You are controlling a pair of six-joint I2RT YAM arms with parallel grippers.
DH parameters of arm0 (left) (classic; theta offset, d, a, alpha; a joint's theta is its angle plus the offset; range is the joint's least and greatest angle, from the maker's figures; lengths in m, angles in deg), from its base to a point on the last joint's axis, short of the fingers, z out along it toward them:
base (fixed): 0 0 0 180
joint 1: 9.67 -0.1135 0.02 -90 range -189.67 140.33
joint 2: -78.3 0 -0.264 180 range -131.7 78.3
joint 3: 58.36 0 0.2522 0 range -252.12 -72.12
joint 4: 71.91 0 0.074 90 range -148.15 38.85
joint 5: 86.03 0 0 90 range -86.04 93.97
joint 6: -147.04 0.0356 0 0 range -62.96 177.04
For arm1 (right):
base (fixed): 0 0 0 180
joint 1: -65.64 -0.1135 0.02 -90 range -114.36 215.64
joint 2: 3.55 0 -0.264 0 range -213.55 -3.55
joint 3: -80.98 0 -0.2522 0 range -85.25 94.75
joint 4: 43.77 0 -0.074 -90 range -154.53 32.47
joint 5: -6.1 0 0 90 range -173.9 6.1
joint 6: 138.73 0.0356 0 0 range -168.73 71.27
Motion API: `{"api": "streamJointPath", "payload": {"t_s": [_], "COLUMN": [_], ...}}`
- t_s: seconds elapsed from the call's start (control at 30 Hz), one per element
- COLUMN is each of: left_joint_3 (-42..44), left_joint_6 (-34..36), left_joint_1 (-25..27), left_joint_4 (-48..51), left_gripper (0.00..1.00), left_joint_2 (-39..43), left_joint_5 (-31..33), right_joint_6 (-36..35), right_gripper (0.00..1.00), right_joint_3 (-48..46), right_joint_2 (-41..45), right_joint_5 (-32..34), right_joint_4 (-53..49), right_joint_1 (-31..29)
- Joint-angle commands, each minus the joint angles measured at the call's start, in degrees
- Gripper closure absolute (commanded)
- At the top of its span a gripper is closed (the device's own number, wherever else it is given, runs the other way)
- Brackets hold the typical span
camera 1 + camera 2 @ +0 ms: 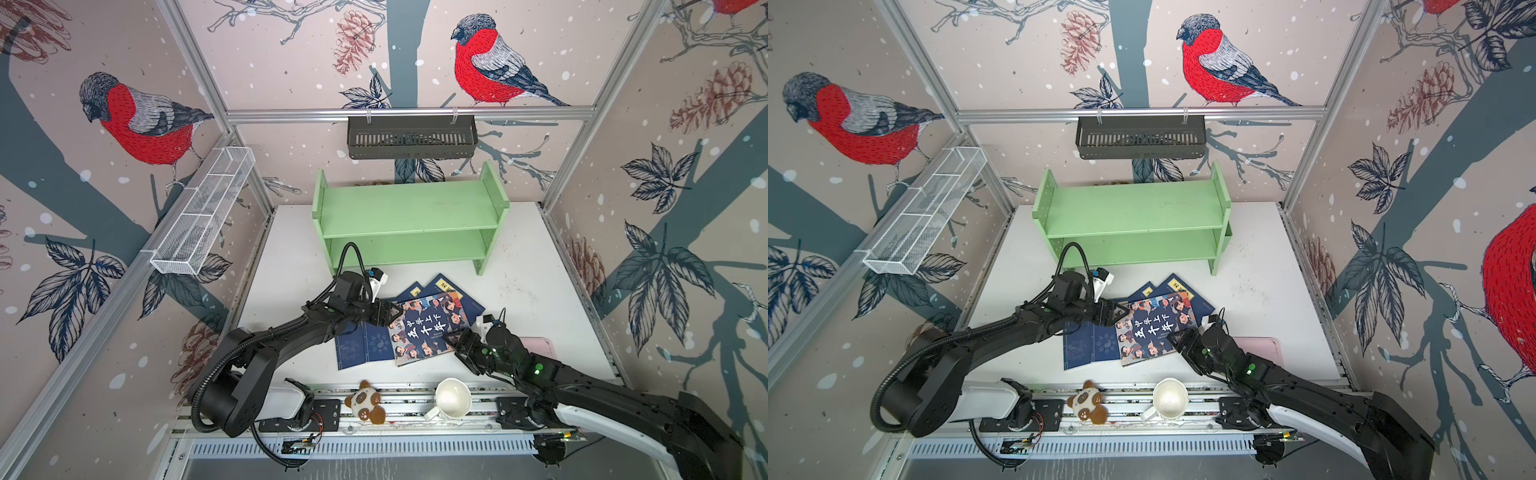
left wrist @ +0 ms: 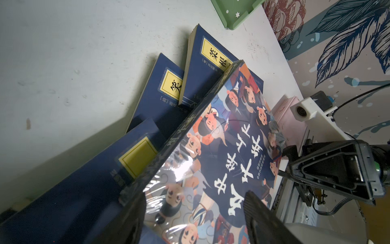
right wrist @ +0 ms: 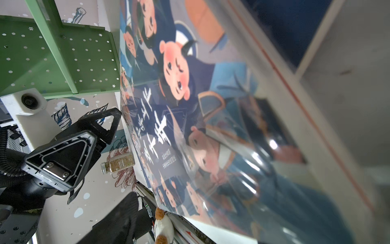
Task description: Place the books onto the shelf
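Nothing's on the green shelf [image 1: 411, 208] so far. The cartoon book [image 1: 428, 328] lies tilted on the navy books [image 1: 361, 349] on the bench [image 1: 540, 291], lower middle of both top views. The left claw [image 1: 392, 313] is spread wide at its upper-left corner. The right claw [image 1: 455, 343] is at its lower-right edge, wide open.

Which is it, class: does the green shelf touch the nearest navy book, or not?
Apart. The left wrist view shows a strip of bare table between the side panel of the shelf and the corner of the navy book.
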Motion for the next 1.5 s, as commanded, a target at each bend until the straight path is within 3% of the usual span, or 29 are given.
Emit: {"api": "streamJointPath", "payload": {"t_s": [0.0,0.63,1.07,1.47], "left_joint_3": [0.4,1.0,-5.3,-6.3], "left_joint_6": [0.7,0.5,7.5,6.2], "left_joint_1": [0.1,1.0,1.2,1.5], "left_joint_4": [-2.9,-5.3,-1.1,-1.9], "left_gripper": [0.27,0.28,0.27,0.27], "left_joint_2": [-0.7,-3.2,-3.8,-8.6], "left_joint_5": [-1.6,-8.9,5.1,3.4], "right_joint_6": [0.3,0.1,1.3,1.1], "right_gripper": [0.19,0.24,0.25,0.25], "right_joint_3": [0.0,-2.2,-3.2,-3.7], "right_joint_2": [-0.5,-1.1,1.8,0.7], "right_joint_5": [2.0,7.4,8.9,9.4], "right_joint_4": [5.4,14.5,10.5,12.8], "right_joint_1": [-0.6,-3.0,-3.1,-3.1]}}
